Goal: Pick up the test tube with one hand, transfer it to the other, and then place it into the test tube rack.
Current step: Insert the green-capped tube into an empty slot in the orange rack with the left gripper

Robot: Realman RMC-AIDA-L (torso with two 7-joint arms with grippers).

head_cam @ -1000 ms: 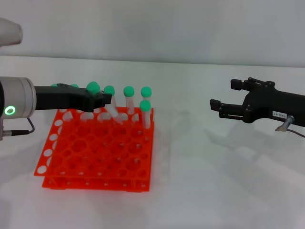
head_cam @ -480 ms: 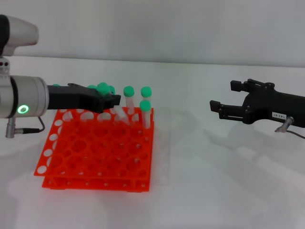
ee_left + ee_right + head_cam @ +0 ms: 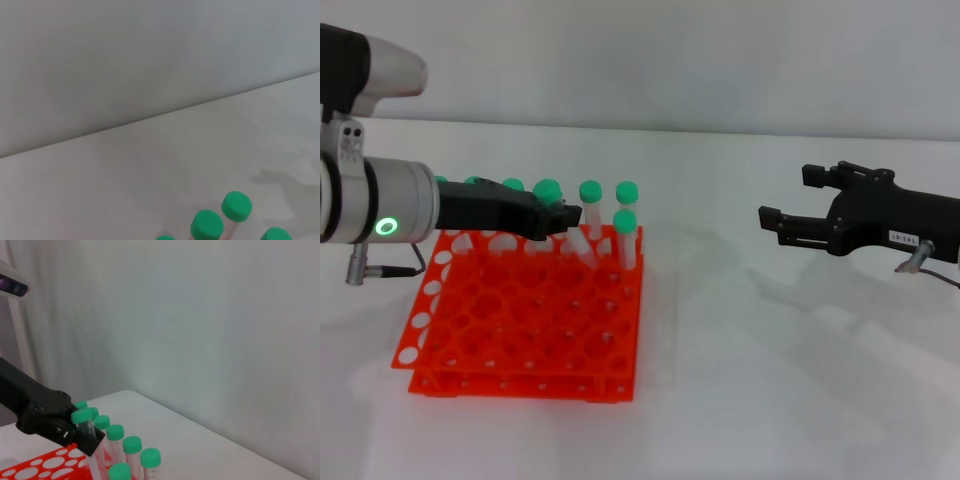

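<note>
My left gripper [image 3: 566, 216] is over the back row of the orange test tube rack [image 3: 520, 335]. It is shut on a test tube [image 3: 560, 225] with a green cap, which hangs tilted with its tip down near the rack's back holes. The right wrist view shows the same gripper [image 3: 75, 432] with the capped tube [image 3: 82, 419] in its fingers, above the rack [image 3: 45, 462]. My right gripper [image 3: 782, 222] is open and empty. It hovers above the table well to the right of the rack.
Several other green-capped tubes [image 3: 625, 235] stand upright in the rack's back rows; their caps also show in the left wrist view [image 3: 236, 206]. The white table [image 3: 740, 380] runs back to a grey wall.
My left arm has moved to the right along the rack's back row, carrying the tilted tube with it. The right gripper has stayed put and open.
</note>
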